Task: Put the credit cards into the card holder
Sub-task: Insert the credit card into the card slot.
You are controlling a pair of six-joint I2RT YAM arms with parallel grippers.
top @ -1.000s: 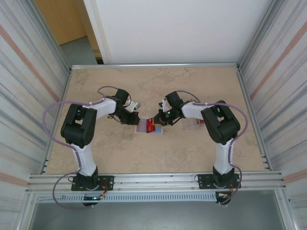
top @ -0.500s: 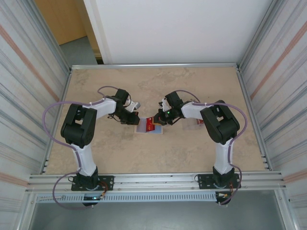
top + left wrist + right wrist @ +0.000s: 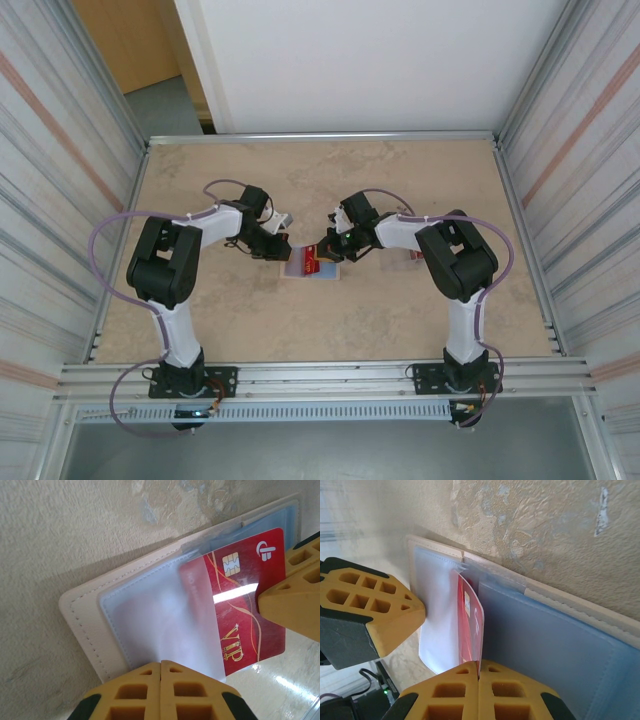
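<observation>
Top: left hand [image 3: 277,251] and right hand [image 3: 323,252] meet at the card holder [image 3: 295,268], mid-worktop [image 3: 400,320].
Left wrist: left fingers [image 3: 135,692] pressed together, tips at holder edge. Credit card [image 3: 250,625] partly under clear sleeve.
Right wrist: right hand clamped on card's edge.

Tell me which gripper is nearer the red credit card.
Right. The right gripper pinches the edge of the credit card; the left gripper clamps the card holder beside it.

Credit cards (red, one with chip showing), one card holder [image 3: 145,622]
</observation>
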